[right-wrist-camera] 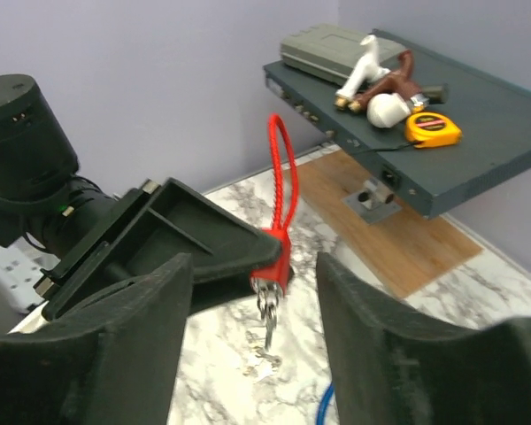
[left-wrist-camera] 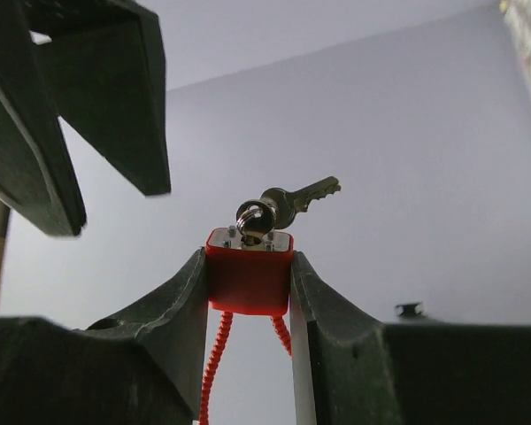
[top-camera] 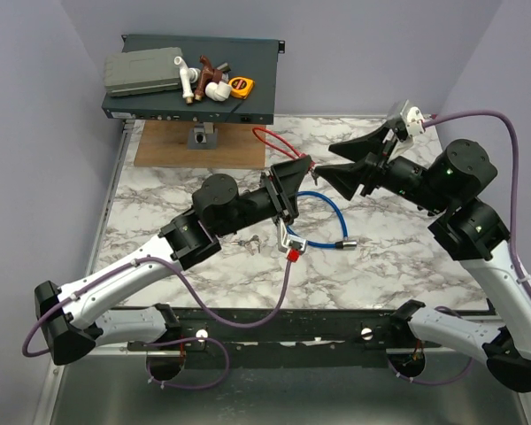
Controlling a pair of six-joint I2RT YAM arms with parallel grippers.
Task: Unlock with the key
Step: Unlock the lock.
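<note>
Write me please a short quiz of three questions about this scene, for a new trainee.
1. True or false: the right gripper is closed on the key.
2. What does the left gripper clamp? A the blue cable; B the red lock; C nothing.
3. Where does the yellow tape measure lie?
Key: 1 false, its jaws stand open; 2 B; 3 on the dark shelf at the back.

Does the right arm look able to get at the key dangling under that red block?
Probably yes: the key hangs free below the red block, and the right end effector faces it with jaws apart, nothing between them.
</note>
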